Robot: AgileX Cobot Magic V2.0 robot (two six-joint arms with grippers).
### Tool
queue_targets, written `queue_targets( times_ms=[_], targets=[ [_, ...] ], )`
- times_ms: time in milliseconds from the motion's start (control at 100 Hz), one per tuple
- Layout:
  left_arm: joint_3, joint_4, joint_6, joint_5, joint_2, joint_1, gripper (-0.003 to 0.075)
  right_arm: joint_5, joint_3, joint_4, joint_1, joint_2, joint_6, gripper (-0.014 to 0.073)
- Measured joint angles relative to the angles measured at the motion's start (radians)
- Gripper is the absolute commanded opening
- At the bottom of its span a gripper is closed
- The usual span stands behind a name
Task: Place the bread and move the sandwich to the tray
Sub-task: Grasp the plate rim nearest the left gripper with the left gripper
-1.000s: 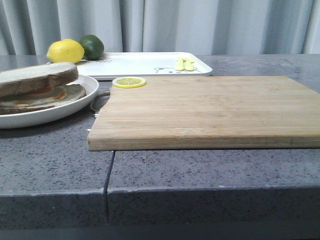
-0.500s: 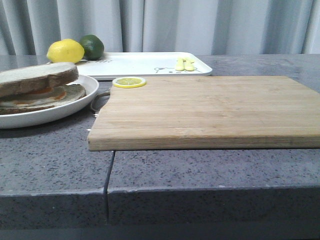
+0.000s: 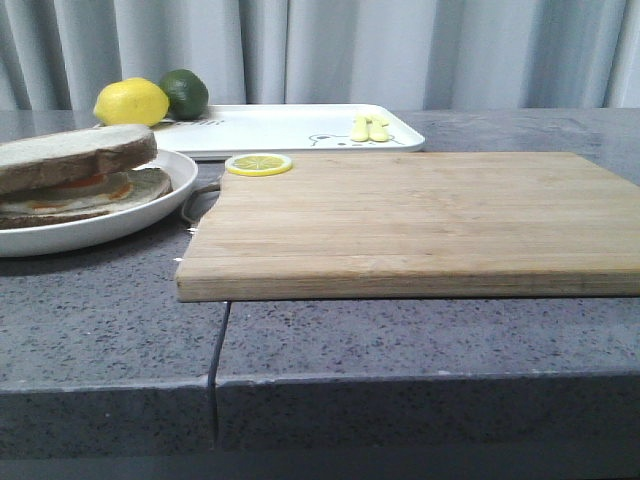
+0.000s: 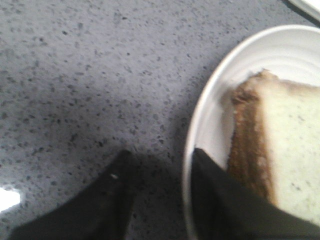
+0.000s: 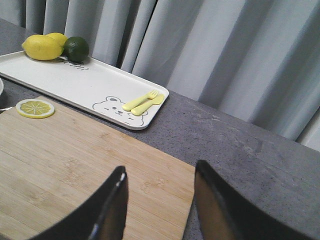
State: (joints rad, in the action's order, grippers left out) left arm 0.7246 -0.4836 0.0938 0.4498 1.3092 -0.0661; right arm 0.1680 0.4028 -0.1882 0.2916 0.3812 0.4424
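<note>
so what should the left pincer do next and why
Probably ease the left pincer toward the sandwich and close on the plate rim. Its jaws are open and straddle that rim, holding nothing. The bread already lies on top of the sandwich, which sits on the plate, apart from the tray, so the move to the tray seems to be what remains.
</note>
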Motion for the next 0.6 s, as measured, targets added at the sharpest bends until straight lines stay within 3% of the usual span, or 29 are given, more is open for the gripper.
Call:
queue_targets(
  times_ms=[90,600],
  targets=[
    [0.0,-0.008,0.0,0.005,0.001,0.002,-0.0021,0.0,0.0,-0.002,0.0,0.0,0.0,0.0335],
    [-0.004,-0.094,0.0,0.018,-0.012,0.002,-0.0019,0.0,0.0,-0.002,0.0,0.0,0.0,0.0335]
  ],
)
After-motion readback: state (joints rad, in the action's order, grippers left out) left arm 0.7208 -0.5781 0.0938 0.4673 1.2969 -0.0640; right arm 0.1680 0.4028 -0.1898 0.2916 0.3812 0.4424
